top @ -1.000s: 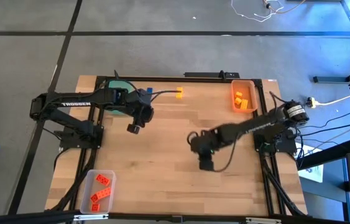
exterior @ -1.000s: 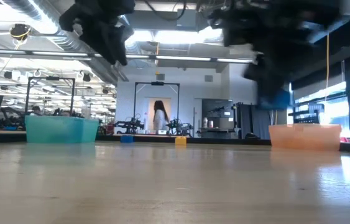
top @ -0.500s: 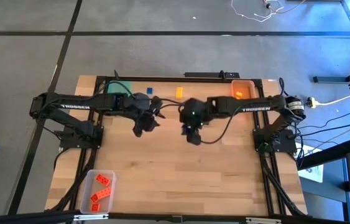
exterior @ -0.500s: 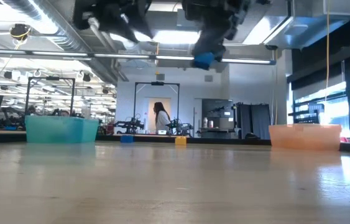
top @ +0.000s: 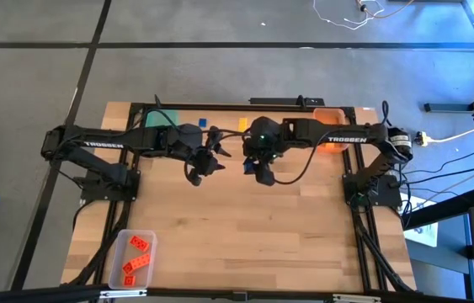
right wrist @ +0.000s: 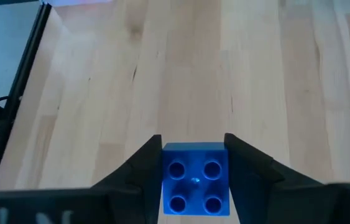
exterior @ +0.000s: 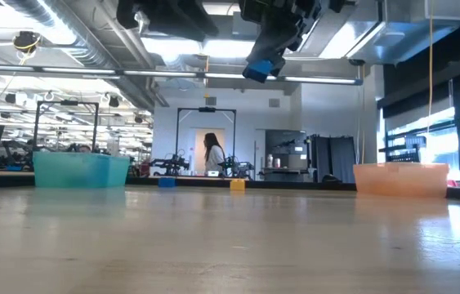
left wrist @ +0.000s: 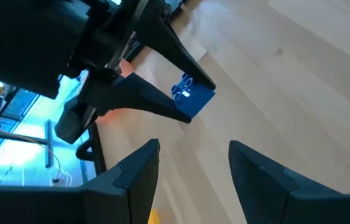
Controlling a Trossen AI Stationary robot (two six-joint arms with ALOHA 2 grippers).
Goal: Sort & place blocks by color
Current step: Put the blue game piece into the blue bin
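Right wrist view shows us the blue block pinched between the right gripper's two dark fingers, studs facing the camera, held in the air above the bare wooden table. From above we see that gripper over the far middle of the table, and just beside it the left gripper, whose fingers stand apart with nothing between them; the two arms nearly meet there. Beyond them another blue block and a yellow block lie near the far edge, between the green tray and the orange tray. Red blocks sit in the clear tray at the near left corner. Both arms carry the word TROSSEN in white.
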